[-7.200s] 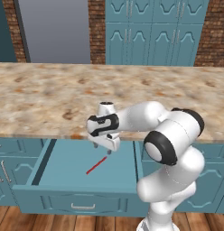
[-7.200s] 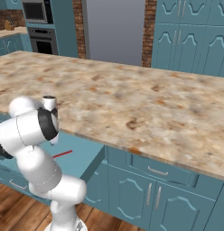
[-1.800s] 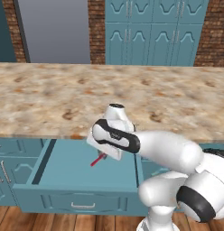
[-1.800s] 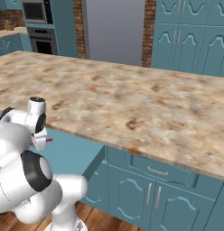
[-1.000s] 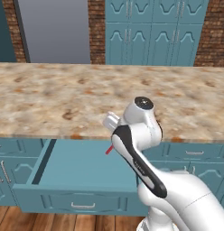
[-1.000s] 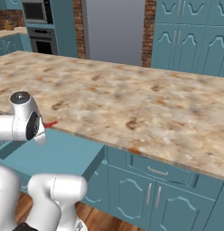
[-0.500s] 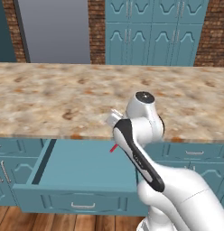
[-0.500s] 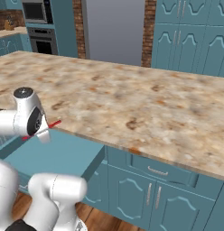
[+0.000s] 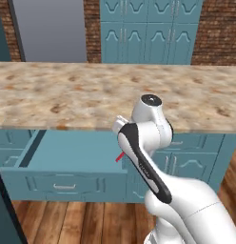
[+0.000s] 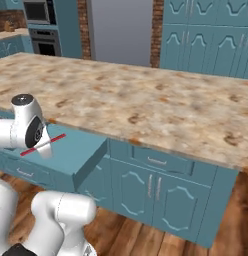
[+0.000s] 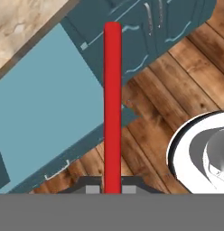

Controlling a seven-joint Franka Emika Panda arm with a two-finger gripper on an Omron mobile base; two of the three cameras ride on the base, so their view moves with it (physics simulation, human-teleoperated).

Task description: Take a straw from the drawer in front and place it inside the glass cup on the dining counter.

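1 straw (image 11: 112, 108) clamped in your gripper (image 11: 112, 188), pointing 12 o'clock | 1 drawer (image 9: 67, 159) open | 1 dining counter (image 10: 146, 105)

Even, bright rendered light, no clear single source. Desk (image 9: 53, 95) top evenly lit, speckle pattern soft and smeared, no glare. Faint darker band under desk edge over open drawer (image 9: 67, 162); drawer interior flat, nearly shadowless. Both base views slightly blurry, coarse edges on cabinet doors. Arm shows soft shading, mild highlights on white shell. Hand view sharper: straw (image 11: 112, 108) crisp, saturated, wood floor (image 11: 177, 85) grain clear. No edge distortion visible.
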